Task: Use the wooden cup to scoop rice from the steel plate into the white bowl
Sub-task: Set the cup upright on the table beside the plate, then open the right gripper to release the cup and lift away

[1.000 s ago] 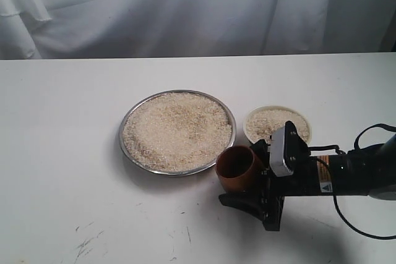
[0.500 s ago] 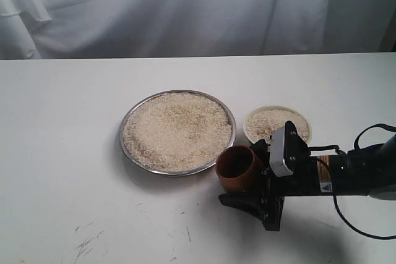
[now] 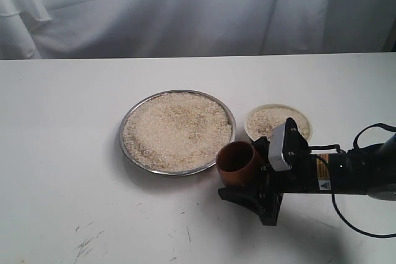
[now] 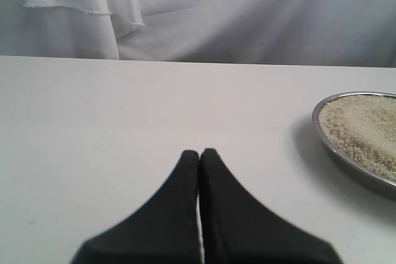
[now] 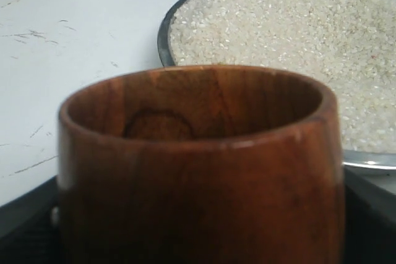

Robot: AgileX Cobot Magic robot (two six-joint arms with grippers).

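Note:
The steel plate [image 3: 125, 129], heaped with rice [image 3: 176, 129], lies mid-table. To its right stands the white bowl [image 3: 279, 106], also holding rice [image 3: 275, 122]. My right gripper [image 3: 242, 174] is shut on the wooden cup [image 3: 239, 164], which is just off the plate's near right rim and in front of the bowl. In the right wrist view the cup [image 5: 198, 165] fills the foreground. Its visible inner wall is bare wood, and the plate's rim [image 5: 164, 35] and rice [image 5: 291, 35] lie behind it. My left gripper [image 4: 200, 153] is shut and empty over bare table, left of the plate [image 4: 318, 125].
A white cloth backdrop [image 3: 185, 10] hangs behind the table's far edge. Dark scuff marks [image 3: 86, 242] dot the near-left tabletop. The right arm's body and cable [image 3: 365, 171] lie low over the table's right side.
My right gripper, with the wooden cup, has shifted slightly. The left gripper shows in no earlier frame.

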